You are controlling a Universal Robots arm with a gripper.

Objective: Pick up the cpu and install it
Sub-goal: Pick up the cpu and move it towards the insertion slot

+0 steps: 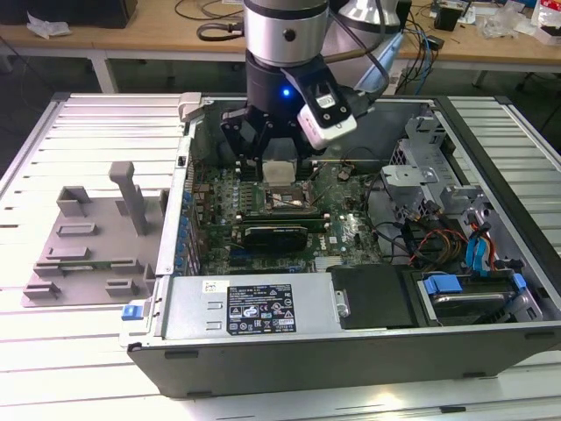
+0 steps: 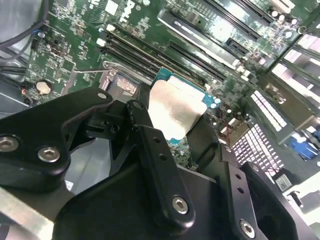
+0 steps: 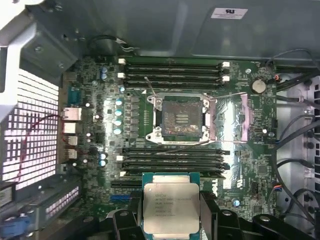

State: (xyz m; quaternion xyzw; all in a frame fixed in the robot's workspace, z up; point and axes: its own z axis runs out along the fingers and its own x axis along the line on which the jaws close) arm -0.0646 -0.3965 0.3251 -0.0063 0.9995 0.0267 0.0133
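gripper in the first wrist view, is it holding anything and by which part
Yes: the gripper holds the cpu, pinched at two opposite side edges between its black fingers, with the metal top left uncovered. The cpu is not yet in the open socket.

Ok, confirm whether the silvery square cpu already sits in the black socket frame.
No: the socket frame lies bare; the fingers hold the cpu.

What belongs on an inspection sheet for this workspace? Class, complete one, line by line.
Surface: slatted metal table, open computer case on it.
Job's things: cpu held above the motherboard; socket open, empty.
Clutter: grey tray blocks at the exterior view's left of the case.
Hand: hand shut on the cpu.
Cables: coloured wires inside the case, exterior view's right.
Surroundings: wooden bench behind, with cables on it.
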